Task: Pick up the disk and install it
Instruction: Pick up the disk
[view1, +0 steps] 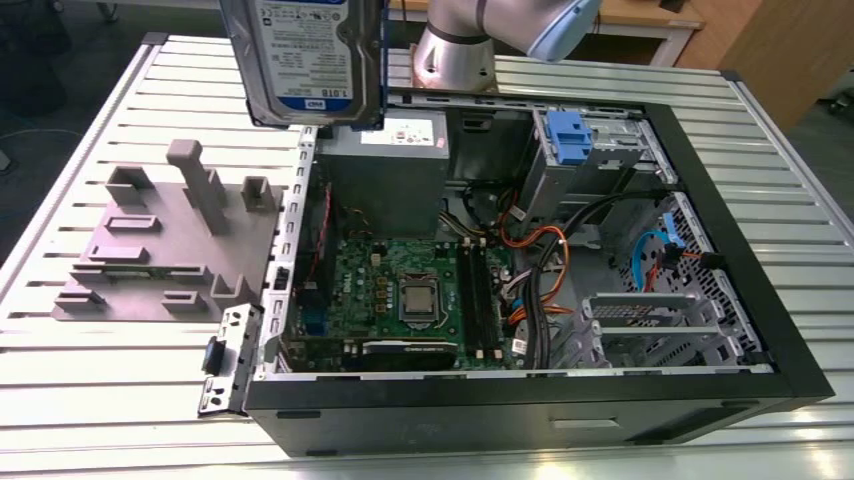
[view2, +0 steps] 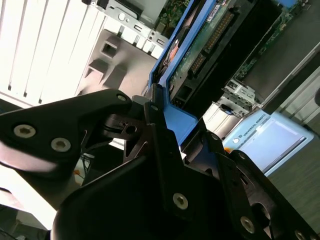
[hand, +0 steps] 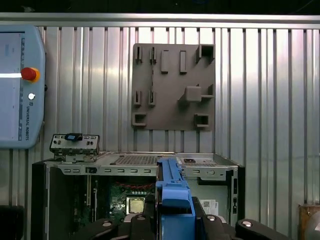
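Pickup looks done and carrying is the step in hand: the disk hangs on end in the air, well above the tabletop. In the exterior view it is over the case edge nearest the power supply, touching nothing below. In both wrist views the jaws are closed on the handle end of its blue carrier, with black fingers pressed on either side of the plastic. Installing it, as I judge it, calls for turning the disk to match the drive bay, where a bare blue bracket sits. It would then have to slide in square, clear of the loose orange and black cables. The disk is a flat silver metal slab with a glossy white-and-blue label on one face and a green circuit board on the other, framed in smooth moulded plastic. The tabletop is ribbed, shiny metal; beside the case lies a matte grey fixture plate with blocky upright pegs. The case is a black steel box, open on top, its motherboard exposed.
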